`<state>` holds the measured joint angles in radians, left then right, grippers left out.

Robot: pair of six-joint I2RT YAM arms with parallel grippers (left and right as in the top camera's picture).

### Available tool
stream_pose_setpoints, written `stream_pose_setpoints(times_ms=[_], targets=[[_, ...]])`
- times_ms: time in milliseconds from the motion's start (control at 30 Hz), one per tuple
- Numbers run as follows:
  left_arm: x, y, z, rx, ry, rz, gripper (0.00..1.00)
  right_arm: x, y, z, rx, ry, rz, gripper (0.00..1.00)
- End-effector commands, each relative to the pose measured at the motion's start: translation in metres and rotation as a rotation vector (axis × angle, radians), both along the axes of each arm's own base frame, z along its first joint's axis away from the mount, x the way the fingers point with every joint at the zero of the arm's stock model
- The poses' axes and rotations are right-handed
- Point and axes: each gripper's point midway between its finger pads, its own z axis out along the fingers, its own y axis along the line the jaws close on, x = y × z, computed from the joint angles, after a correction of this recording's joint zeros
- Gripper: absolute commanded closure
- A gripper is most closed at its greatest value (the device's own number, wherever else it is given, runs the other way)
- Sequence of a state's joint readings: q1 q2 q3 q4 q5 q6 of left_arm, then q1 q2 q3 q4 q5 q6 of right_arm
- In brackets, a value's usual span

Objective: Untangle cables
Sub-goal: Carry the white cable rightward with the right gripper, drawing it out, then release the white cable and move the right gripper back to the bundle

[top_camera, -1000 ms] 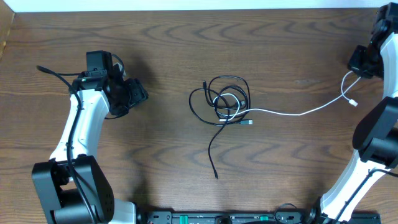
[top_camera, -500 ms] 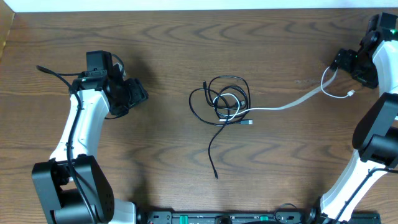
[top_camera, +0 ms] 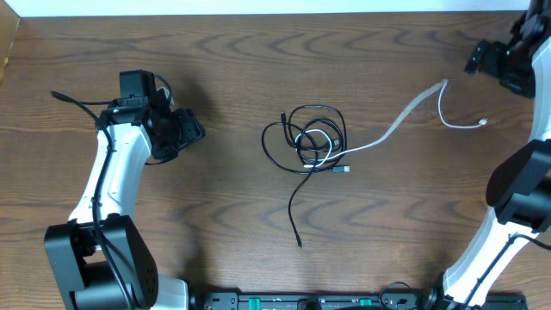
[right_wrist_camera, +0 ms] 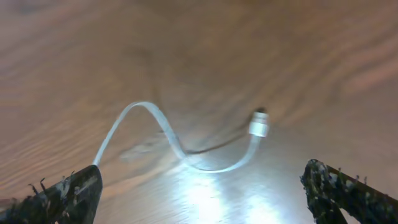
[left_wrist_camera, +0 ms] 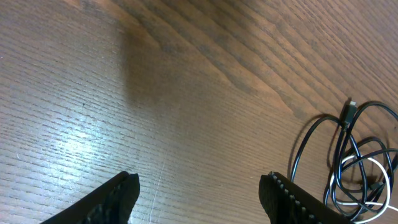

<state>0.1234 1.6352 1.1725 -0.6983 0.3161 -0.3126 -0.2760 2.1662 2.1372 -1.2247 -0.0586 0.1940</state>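
The cables (top_camera: 312, 142) lie tangled in the table's middle: black loops with a white cord wound through them. One black tail runs toward the front and ends in a plug (top_camera: 299, 244). The white cable (top_camera: 405, 116) leaves the tangle to the right, curls back and ends in a small white plug (top_camera: 484, 122). In the right wrist view that curled end (right_wrist_camera: 186, 149) and its plug (right_wrist_camera: 259, 124) lie loose on the wood ahead of my right gripper (right_wrist_camera: 202, 186), which is open wide and empty. My left gripper (left_wrist_camera: 199, 193) hangs open and empty left of the tangle (left_wrist_camera: 354, 165).
The table's far edge runs along the top, just beyond my right gripper (top_camera: 484, 62). My left gripper (top_camera: 185, 129) sits over bare wood well left of the cables. A dark rail (top_camera: 310, 301) lines the front edge.
My right gripper opened, let go of the white cable and drew back toward the far right corner. The cable's free end dropped to the table and swung farther back.
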Motion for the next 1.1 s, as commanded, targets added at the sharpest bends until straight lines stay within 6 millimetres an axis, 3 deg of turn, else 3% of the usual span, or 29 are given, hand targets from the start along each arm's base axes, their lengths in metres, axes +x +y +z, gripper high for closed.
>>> stream_pose_setpoints(times_ms=[0, 100, 167, 200, 233, 300, 467, 500, 533, 567, 600, 633, 667, 700, 733, 767, 800, 967, 1033, 1067], targets=[[-0.003, 0.001, -0.006, 0.006, 0.016, -0.011, 0.33, 0.013, 0.049, 0.021, 0.095, -0.072, 0.150, 0.01], [-0.003, 0.001, -0.006, 0.006, 0.016, -0.011, 0.33, 0.016, 0.049, 0.020, 0.027, -0.063, 0.122, 0.01], [-0.003, 0.001, -0.006, 0.006, 0.016, -0.011, 0.33, 0.016, 0.032, 0.020, -0.068, -0.052, 0.010, 0.01], [-0.003, 0.001, -0.006, 0.006, 0.016, -0.011, 0.33, 0.016, 0.011, 0.024, -0.187, -0.052, -0.089, 0.01], [-0.003, 0.001, -0.006, 0.005, 0.016, -0.011, 0.33, 0.016, 0.008, 0.025, -0.203, -0.053, -0.106, 0.01], [-0.003, 0.001, -0.006, 0.005, 0.016, -0.011, 0.33, 0.018, 0.022, 0.023, -0.142, -0.057, -0.069, 0.01], [-0.003, 0.001, -0.006, 0.005, 0.016, -0.010, 0.33, 0.007, 0.082, 0.011, 0.089, -0.009, 0.139, 0.05], [-0.003, 0.001, -0.006, 0.005, 0.016, -0.011, 0.33, 0.003, 0.089, 0.009, 0.120, 0.006, 0.151, 0.09], [-0.003, 0.001, -0.006, 0.005, 0.016, -0.011, 0.33, -0.001, 0.098, 0.006, 0.151, 0.023, 0.165, 0.20], [-0.003, 0.001, -0.006, 0.005, 0.016, -0.011, 0.33, -0.004, 0.105, 0.004, 0.172, 0.035, 0.176, 0.43], [-0.003, 0.001, -0.006, 0.005, 0.016, -0.010, 0.33, -0.007, 0.112, 0.001, 0.194, 0.052, 0.186, 0.56], [-0.003, 0.001, -0.006, 0.005, 0.016, -0.011, 0.33, -0.012, 0.120, -0.002, 0.216, 0.072, 0.199, 0.60], [-0.003, 0.001, -0.006, 0.005, 0.016, -0.010, 0.33, -0.015, 0.128, -0.006, 0.237, 0.086, 0.212, 0.57], [-0.003, 0.001, -0.006, 0.005, 0.016, -0.010, 0.33, -0.018, 0.136, -0.009, 0.261, 0.101, 0.224, 0.41], [-0.003, 0.001, -0.006, 0.005, 0.016, -0.010, 0.33, -0.022, 0.146, -0.013, 0.288, 0.116, 0.239, 0.19], [-0.003, 0.001, -0.006, 0.005, 0.016, -0.010, 0.33, -0.025, 0.154, -0.018, 0.310, 0.130, 0.251, 0.06], [-0.003, 0.001, -0.006, 0.005, 0.016, -0.010, 0.33, -0.030, 0.163, -0.024, 0.335, 0.149, 0.265, 0.01], [-0.003, 0.001, -0.006, 0.005, 0.016, -0.010, 0.33, -0.047, 0.200, -0.051, 0.400, 0.210, 0.343, 0.01], [-0.003, 0.001, -0.006, 0.005, 0.016, -0.010, 0.33, -0.052, 0.209, -0.061, 0.400, 0.227, 0.361, 0.10], [-0.003, 0.001, -0.006, 0.005, 0.016, -0.010, 0.33, -0.059, 0.219, -0.071, 0.400, 0.250, 0.382, 0.25]])
